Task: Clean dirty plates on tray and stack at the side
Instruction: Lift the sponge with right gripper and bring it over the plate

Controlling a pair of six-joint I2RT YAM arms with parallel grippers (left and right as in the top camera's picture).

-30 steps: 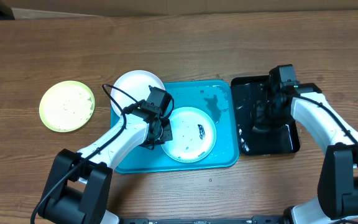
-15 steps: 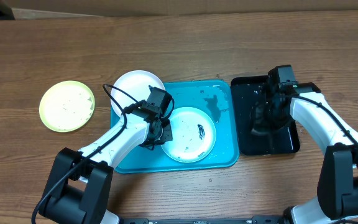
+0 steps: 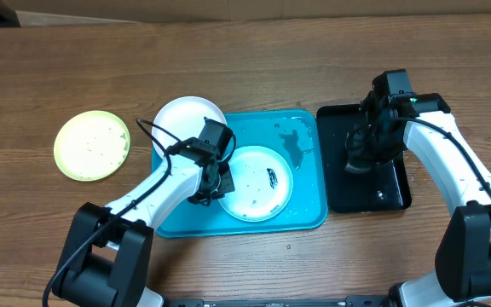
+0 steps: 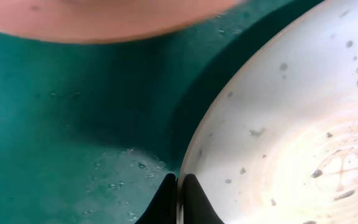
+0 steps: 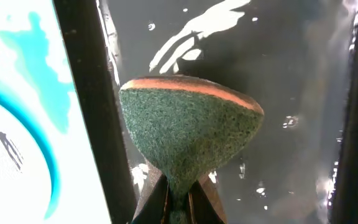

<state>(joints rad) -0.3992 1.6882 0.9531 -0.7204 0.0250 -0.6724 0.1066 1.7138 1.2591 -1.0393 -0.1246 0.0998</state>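
The turquoise tray (image 3: 305, 153) holds a pale-blue-rimmed plate (image 3: 258, 183) with a dark smear right of its middle. My left gripper (image 3: 210, 189) is shut on that plate's left rim; up close its tips (image 4: 179, 186) pinch the wet plate (image 4: 278, 124) edge. A white plate (image 3: 186, 119) overlaps the tray's far left corner. A yellow-green-rimmed plate (image 3: 92, 145) lies on the table to the left. My right gripper (image 3: 358, 158) is shut on a green sponge (image 5: 188, 134) with an orange back, held over the black tray (image 3: 365, 183).
The glossy black tray (image 5: 291, 74) is wet and stands right beside the turquoise tray. In the right wrist view the smeared plate (image 5: 5, 155) shows at the left edge. Bare wooden table (image 3: 245, 60) lies beyond both trays.
My right gripper has moved a little toward the far side with the sponge. The left gripper stays shut on the plate rim, and the plate has shifted slightly left.
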